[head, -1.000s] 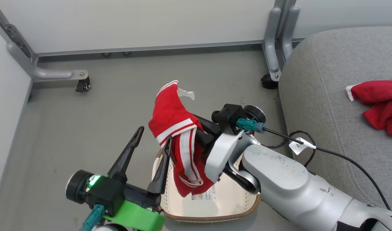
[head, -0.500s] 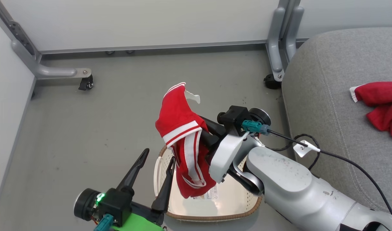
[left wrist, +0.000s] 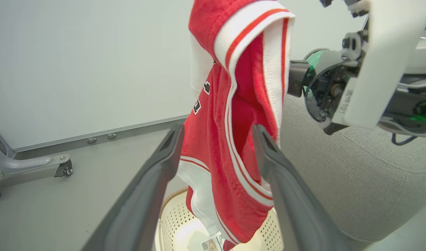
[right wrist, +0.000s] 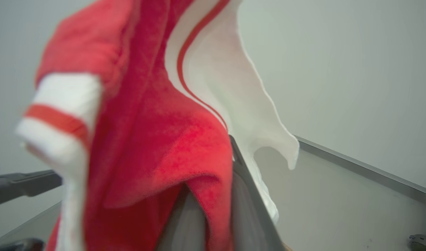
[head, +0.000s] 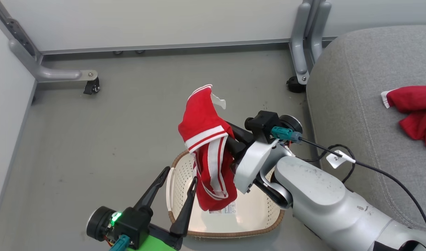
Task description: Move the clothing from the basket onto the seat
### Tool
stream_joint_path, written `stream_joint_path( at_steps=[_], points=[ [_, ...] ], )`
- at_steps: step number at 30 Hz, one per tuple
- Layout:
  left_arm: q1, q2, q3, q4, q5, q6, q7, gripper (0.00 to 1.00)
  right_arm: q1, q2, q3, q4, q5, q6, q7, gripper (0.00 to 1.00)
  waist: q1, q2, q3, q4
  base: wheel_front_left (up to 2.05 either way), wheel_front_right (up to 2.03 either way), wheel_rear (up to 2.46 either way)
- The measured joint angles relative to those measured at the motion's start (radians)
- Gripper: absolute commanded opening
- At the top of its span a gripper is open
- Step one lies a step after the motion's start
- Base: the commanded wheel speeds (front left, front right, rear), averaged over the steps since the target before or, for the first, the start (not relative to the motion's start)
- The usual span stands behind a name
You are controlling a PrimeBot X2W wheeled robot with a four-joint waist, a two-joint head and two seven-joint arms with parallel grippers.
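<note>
Two red garments show: the white-striped garment (head: 206, 134) hangs above the basket (head: 234, 233), clamped in the jaws of the right gripper (head: 231, 137), and a second garment (head: 415, 111) lies on the grey seat (head: 356, 104). The left gripper (head: 180, 175) hovers near the basket's rim, jaws apart.

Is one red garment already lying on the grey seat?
Yes, a red garment lies crumpled on the seat, at the head view's right edge.

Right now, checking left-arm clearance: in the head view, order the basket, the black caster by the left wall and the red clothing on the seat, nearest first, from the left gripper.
From the left gripper:
1. basket, right beside it.
2. black caster, far upper left.
3. red clothing on the seat, far right.
</note>
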Motion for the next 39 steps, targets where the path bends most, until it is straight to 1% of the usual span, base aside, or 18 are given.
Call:
stream_joint_path(
  at_steps=[5,9,16,29,34,35,39],
  points=[
    [-0.006,0.013,0.001,-0.004,0.001,-0.002,0.001,1.00,0.001,-0.003,-0.035,0.006,-0.005,0.000,0.000,0.00,0.0000,0.0000,0.004,-0.025,0.00,0.00,0.00],
    [-0.021,0.021,0.001,-0.011,0.002,-0.007,0.009,1.00,0.004,-0.005,-0.065,0.003,-0.012,0.000,0.000,0.00,0.0000,0.0000,0.010,-0.065,0.00,0.00,0.00],
    [-0.029,0.031,-0.005,-0.025,0.002,-0.009,0.027,1.00,0.026,-0.020,-0.125,-0.001,-0.027,0.000,0.000,0.00,0.0000,0.0000,0.022,-0.167,0.00,0.00,0.00],
    [-0.071,0.051,-0.038,-0.047,0.012,-0.030,0.073,1.00,0.090,-0.041,-0.265,-0.018,-0.048,0.000,0.000,0.00,0.0000,0.0000,0.061,-0.392,0.00,0.00,0.00],
    [-0.093,0.059,-0.051,-0.060,0.021,-0.040,0.091,1.00,0.106,-0.046,-0.327,-0.028,-0.057,0.000,0.000,0.00,0.0000,0.0000,0.086,-0.458,0.00,0.00,0.00],
    [-0.101,0.062,-0.053,-0.069,0.028,-0.041,0.097,1.00,0.106,-0.048,-0.357,-0.038,-0.062,0.000,0.000,0.00,0.0000,0.0000,0.101,-0.476,0.00,0.00,0.00],
    [-0.127,0.071,-0.058,-0.083,0.042,-0.043,0.108,1.00,0.102,-0.057,-0.428,-0.049,-0.071,0.000,0.000,0.00,0.0000,0.0000,0.143,-0.499,0.00,0.00,0.00]
  ],
)
